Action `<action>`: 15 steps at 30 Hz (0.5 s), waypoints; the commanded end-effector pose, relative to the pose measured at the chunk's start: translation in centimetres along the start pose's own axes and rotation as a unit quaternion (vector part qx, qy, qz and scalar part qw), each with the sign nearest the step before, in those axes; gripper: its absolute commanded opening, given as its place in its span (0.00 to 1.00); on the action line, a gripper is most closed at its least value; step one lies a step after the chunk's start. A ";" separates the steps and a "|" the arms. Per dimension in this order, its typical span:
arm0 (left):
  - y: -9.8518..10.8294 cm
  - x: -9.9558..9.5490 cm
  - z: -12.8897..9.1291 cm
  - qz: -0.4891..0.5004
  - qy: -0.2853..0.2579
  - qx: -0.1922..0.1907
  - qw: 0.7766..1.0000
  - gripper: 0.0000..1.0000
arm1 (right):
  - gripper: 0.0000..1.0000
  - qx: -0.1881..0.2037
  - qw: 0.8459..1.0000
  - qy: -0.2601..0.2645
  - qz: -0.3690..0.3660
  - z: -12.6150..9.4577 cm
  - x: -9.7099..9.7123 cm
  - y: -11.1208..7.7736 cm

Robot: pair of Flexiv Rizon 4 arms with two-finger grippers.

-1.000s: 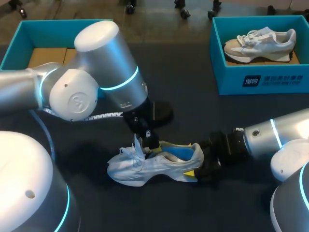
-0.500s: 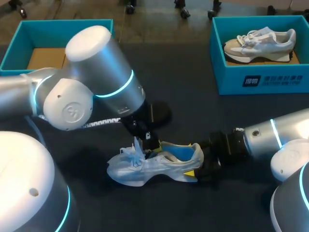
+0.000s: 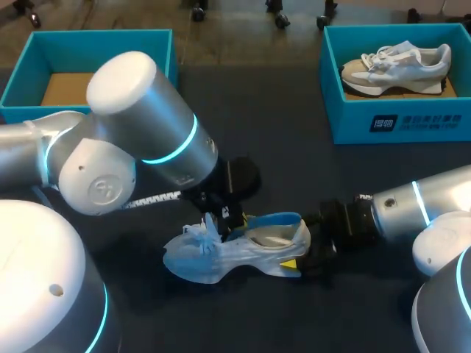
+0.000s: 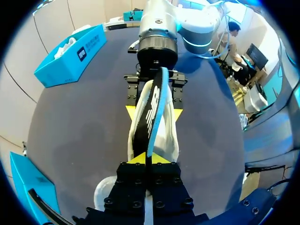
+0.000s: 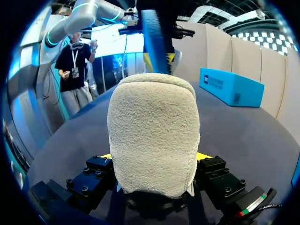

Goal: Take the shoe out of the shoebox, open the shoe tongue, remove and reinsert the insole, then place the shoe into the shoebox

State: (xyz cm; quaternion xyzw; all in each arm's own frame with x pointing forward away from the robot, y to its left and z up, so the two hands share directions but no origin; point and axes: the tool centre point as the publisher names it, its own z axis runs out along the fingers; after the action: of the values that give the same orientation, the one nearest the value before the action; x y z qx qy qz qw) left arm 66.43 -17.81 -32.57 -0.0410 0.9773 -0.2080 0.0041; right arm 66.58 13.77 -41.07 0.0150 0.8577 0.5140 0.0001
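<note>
Shoe (image 3: 210, 259), pale grey sneaker: lies on its sole near the middle of the dark table (image 3: 294, 158), toe toward the left edge, heel toward the right edge. Right gripper (image 5: 153, 156): clamped on the heel from both sides. Blue insole (image 3: 278, 219): arches partly out of the shoe's opening, one end pinched between the closed fingers of the left gripper (image 4: 146, 160). Left shoebox (image 3: 158, 45), teal, far left corner: open, cardboard floor showing. Right shoebox (image 3: 397, 121), teal, far right corner: holds a second sneaker (image 3: 394, 65).
</note>
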 end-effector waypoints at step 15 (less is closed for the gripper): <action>-4.6 1.1 0.9 0.016 -0.064 -0.053 0.996 0.31 | 0.00 0.003 1.000 0.000 0.000 0.1 0.1 0.2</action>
State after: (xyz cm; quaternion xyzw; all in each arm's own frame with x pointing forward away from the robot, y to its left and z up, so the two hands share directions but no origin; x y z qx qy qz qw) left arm 65.97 -21.46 -31.62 -0.0372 0.9817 -0.1745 0.0659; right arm 66.57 13.75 -41.10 0.0149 0.8577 0.5139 0.0000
